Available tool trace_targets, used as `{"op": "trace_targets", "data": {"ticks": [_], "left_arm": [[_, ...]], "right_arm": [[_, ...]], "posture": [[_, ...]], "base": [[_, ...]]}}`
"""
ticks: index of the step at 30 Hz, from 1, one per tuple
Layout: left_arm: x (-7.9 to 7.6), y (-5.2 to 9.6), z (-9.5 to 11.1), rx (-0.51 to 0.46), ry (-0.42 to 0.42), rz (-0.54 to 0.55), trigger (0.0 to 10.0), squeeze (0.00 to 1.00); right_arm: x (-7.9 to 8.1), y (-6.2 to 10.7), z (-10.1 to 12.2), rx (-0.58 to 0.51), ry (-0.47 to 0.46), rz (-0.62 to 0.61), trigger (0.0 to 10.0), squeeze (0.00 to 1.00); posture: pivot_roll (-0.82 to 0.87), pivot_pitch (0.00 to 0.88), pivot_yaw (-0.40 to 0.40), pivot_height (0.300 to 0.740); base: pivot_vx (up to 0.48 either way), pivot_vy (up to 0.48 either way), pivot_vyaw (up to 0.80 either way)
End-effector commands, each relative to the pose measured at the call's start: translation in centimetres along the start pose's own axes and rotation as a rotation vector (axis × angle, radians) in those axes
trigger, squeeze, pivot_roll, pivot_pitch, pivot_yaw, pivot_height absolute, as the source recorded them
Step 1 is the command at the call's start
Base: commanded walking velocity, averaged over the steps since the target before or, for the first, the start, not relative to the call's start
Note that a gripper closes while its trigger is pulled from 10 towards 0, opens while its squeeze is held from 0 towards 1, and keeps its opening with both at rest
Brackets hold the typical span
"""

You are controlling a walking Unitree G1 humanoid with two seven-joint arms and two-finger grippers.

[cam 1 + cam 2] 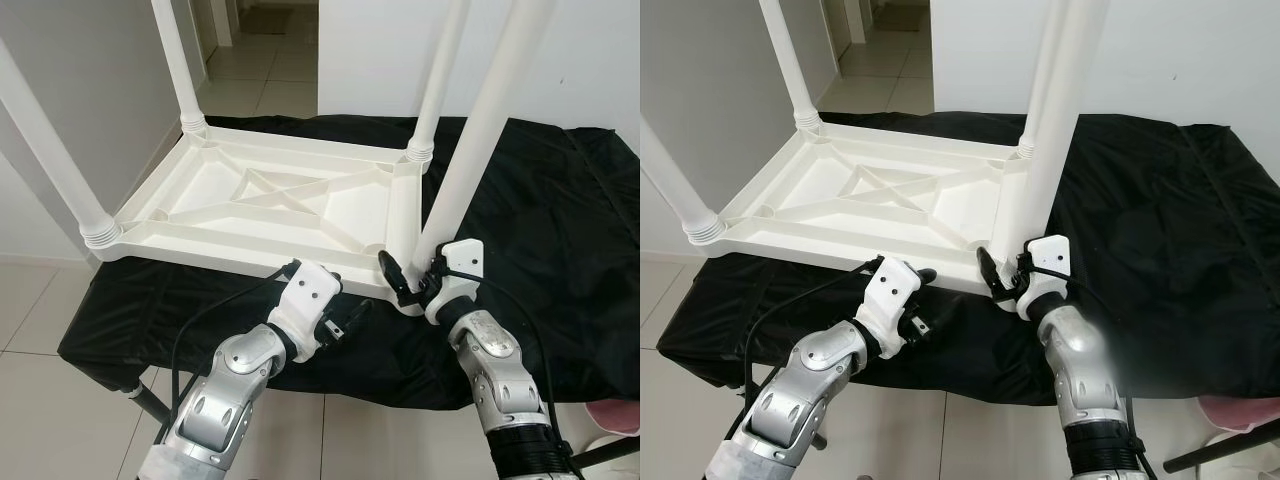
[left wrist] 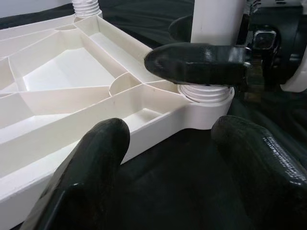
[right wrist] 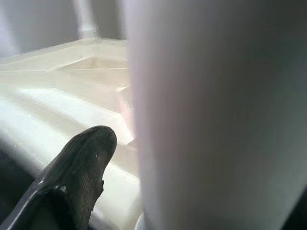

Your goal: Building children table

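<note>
The upturned children's table [image 1: 270,205] is smooth, slightly glossy white plastic; the cloth [image 1: 540,220] beneath is matt black fabric.

White plastic tabletop [image 1: 270,205] lies upside down, ribbed underside w/ X-brace facing up. Four white legs stand in its corner sockets: near-right leg [image 1: 480,120] right at the right gripper [image 1: 412,283], near-left leg [image 1: 45,150] well off to its left, two far legs [image 1: 178,62] beyond.
</note>
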State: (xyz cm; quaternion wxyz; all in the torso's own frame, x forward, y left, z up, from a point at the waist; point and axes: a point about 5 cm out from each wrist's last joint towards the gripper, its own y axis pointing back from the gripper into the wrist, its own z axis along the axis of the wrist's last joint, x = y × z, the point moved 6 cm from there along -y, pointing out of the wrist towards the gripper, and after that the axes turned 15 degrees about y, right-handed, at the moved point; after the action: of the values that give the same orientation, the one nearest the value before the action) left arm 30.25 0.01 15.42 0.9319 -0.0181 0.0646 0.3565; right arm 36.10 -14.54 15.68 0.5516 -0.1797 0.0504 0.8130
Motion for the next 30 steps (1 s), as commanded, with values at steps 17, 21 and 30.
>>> {"op": "trace_targets", "data": {"ticks": [17, 21, 30], "left_arm": [[0.5, -0.1, -0.1, 0.005, -0.004, 0.035, 10.0, 0.00], [0.5, 0.0, -0.1, 0.006, -0.005, 0.036, 10.0, 0.00], [0.6, 0.0, -0.1, 0.009, -0.007, 0.034, 10.0, 0.00]], "right_arm": [[-0.8, 0.7, -0.8, -0.010, 0.029, 0.147, 0.0, 0.00], [-0.9, 0.8, -1.3, 0.010, 0.004, 0.135, 3.0, 0.00], [-0.7, 0.9, -2.2, 0.046, -0.051, 0.110, 10.0, 0.00]], "posture": [[-0.03, 0.057, 0.061, 0.740], [-0.03, 0.059, 0.064, 0.740], [-0.03, 0.059, 0.067, 0.740]], "base": [[0.000, 0.000, 0.00], [0.000, 0.000, 0.00], [0.000, 0.000, 0.00]]}}
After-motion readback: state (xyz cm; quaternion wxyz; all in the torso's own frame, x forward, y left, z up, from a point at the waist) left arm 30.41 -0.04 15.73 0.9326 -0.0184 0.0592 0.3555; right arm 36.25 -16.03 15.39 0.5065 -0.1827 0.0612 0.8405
